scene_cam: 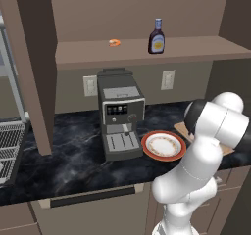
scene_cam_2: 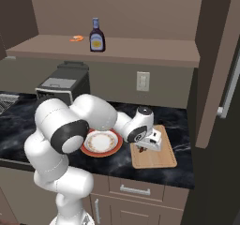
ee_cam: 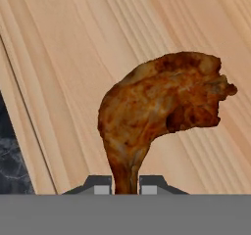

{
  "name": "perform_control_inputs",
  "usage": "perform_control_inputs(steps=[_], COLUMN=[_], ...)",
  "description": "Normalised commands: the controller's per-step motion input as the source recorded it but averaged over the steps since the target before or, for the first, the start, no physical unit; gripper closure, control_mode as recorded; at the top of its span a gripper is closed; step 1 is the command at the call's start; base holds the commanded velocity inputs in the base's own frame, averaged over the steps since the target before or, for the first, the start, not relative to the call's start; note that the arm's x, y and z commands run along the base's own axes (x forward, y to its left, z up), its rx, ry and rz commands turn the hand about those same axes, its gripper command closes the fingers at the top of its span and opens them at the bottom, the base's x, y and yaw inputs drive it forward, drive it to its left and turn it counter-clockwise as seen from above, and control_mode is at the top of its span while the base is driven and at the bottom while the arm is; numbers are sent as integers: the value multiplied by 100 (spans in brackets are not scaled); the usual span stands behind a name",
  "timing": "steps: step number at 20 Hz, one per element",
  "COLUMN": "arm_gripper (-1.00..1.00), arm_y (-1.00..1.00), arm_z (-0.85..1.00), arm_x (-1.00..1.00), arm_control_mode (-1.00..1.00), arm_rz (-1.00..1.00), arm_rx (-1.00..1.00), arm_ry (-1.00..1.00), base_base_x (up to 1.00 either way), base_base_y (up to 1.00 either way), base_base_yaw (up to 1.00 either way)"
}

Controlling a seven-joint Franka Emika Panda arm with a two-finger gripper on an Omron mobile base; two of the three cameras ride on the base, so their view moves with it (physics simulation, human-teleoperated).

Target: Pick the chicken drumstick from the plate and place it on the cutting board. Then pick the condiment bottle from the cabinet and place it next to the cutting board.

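Pincer state: pincer (ee_cam: 124, 185) is clamped on the thin bone end of the chicken drumstick (ee_cam: 162, 106), one fingertip on each side of the bone.
Drumstick axis: in the hand view the long axis runs up from the pincer and bends to the right, bone end between the tips, rounded meaty end farthest away.
Drumstick versus cutting board: wood grain of the cutting board (ee_cam: 73, 58) lies behind the whole drumstick, so the meat hangs over the board; whether the meaty end touches the wood I cannot tell.
Board edge: a strip of dark marble desk (ee_cam: 10, 151) shows past one edge of the board, so the pincer is nearer that edge than the board's middle.
Hand in the right base view: the hand sits low over the near-left part of the board (scene_cam_2: 157, 156), just beside the plate (scene_cam_2: 101, 142), which is bare.
Step in hand: judged as the set-down; the move turns on lowering the drumstick and letting go.
Condiment bottle: bottle (scene_cam: 156, 36) stands upright on the cabinet (scene_cam: 147, 53) shelf, well apart from the pincer, above and behind the coffee machine (scene_cam: 119, 116).
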Motion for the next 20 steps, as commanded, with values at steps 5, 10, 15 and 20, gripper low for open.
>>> perform_control_inputs(steps=[5, 10, 15, 20], arm_gripper=[100, 100, -100, -100], arm_y=[0, 0, 0, -1], arm_z=[-23, -27, -11, 10], arm_x=[2, 6, 7, 0], arm_control_mode=[-100, -100, -100, -100], arm_rz=[0, 0, 0, 0], arm_rx=[0, 0, 0, 0], arm_ry=[-6, -7, -2, 0], base_base_x=[0, 0, 0, 0], base_base_y=[0, 0, 0, 0], base_base_yaw=[0, 0, 0, 0])
